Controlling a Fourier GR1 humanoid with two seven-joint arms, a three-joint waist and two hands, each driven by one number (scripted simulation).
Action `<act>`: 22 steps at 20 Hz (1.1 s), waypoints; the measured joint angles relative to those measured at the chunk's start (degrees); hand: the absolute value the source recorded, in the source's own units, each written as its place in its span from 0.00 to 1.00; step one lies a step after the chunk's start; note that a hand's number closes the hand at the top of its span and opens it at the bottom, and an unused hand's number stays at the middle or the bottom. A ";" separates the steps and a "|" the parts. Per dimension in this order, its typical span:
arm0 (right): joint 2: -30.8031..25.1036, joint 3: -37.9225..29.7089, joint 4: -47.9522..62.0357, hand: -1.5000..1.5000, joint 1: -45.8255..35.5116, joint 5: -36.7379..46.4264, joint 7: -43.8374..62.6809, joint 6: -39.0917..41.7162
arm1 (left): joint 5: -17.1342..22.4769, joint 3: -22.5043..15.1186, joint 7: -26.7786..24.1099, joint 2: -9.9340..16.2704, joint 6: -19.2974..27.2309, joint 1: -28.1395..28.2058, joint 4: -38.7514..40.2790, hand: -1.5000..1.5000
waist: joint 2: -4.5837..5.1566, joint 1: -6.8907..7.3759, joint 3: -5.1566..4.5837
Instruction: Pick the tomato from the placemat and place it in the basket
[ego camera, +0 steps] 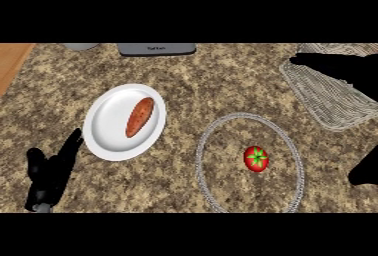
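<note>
Judging the tomato (256,159), lying inside the ringed placemat (209,145), as light, smooth, round: I'd curl round its sides. Left robot hand (50,172) rests open; right robot hand (365,172), I can't tell

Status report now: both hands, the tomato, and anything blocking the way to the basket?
Left hand open, resting at lower left. Right hand at right edge, fingers unclear. Tomato on placemat, untouched. Basket upper right, path clear.

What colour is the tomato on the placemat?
Red with a green star-shaped stem top, seen in the head view: tomato.
</note>
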 measured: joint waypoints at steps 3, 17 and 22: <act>-2.49 -0.90 -1.06 0.00 -0.20 -4.86 1.34 0.10 | -0.44 -0.03 -0.71 -0.67 0.18 0.01 0.25 0.50 | 0.15 0.17 0.01; 0.49 2.81 -9.13 0.00 9.30 -1.56 4.14 -6.04 | -1.60 -0.09 1.67 -1.39 -0.31 0.12 -1.98 0.50 | 0.78 1.57 0.11; 3.41 6.49 -8.63 0.00 12.47 6.20 2.80 -7.13 | -1.73 0.07 1.64 -1.50 -1.41 -0.21 -1.60 0.50 | 0.94 1.97 0.15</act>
